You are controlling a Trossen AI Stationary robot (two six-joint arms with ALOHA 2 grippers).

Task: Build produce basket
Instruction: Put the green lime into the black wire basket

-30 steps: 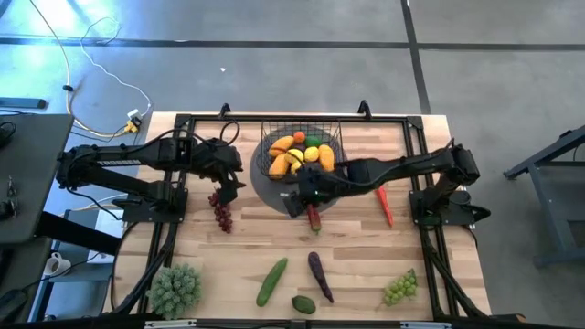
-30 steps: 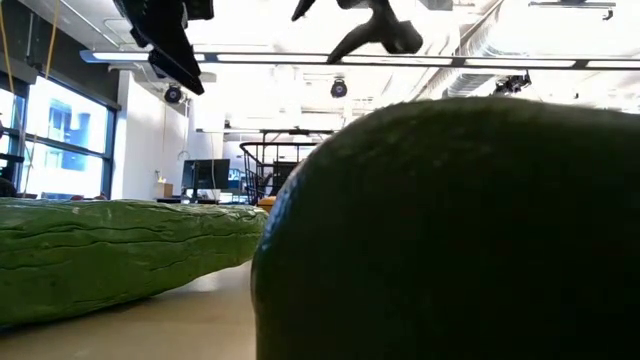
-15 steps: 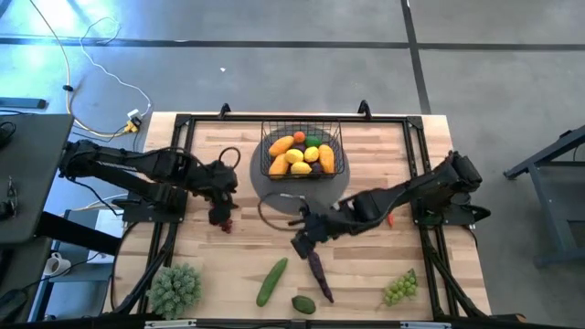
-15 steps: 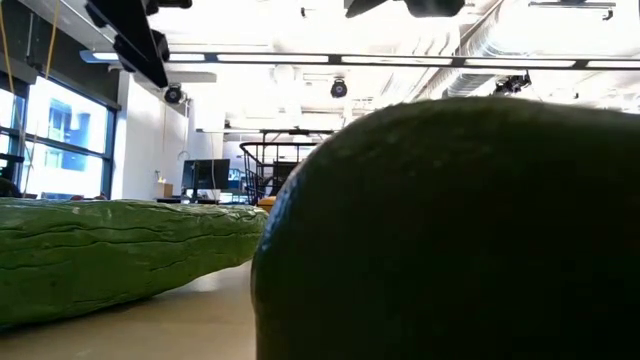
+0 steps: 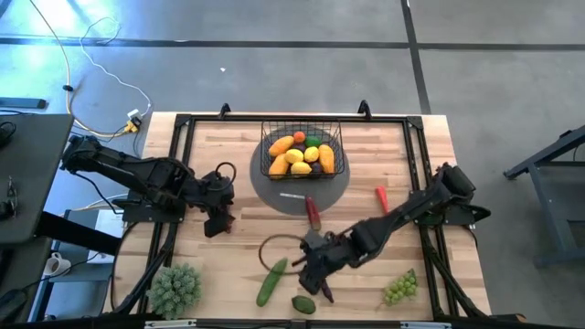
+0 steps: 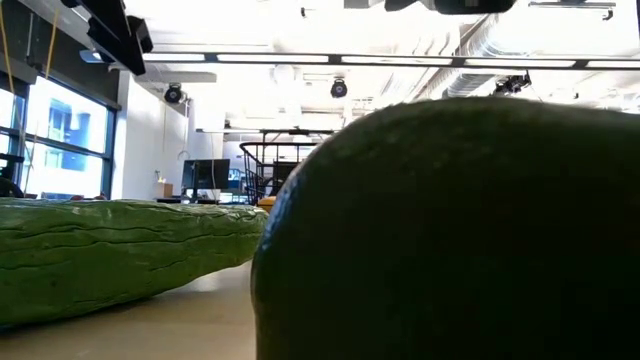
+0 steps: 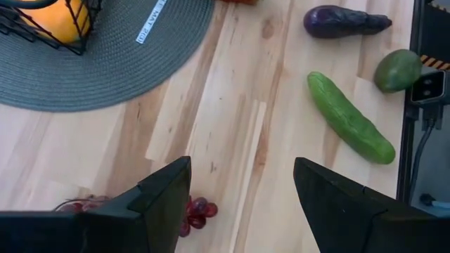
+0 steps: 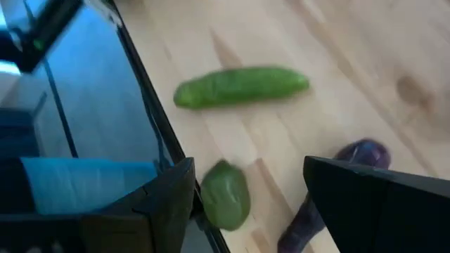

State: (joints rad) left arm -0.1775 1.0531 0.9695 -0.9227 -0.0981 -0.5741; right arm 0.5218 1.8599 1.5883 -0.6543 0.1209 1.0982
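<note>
A white label (image 7: 148, 21) with dark print lies on the grey mat (image 7: 119, 77), seen in the left wrist view; its letters are too small to read. The same label shows in the high view as a plain white strip (image 5: 291, 195). Nothing else carries print that can be made out.
</note>
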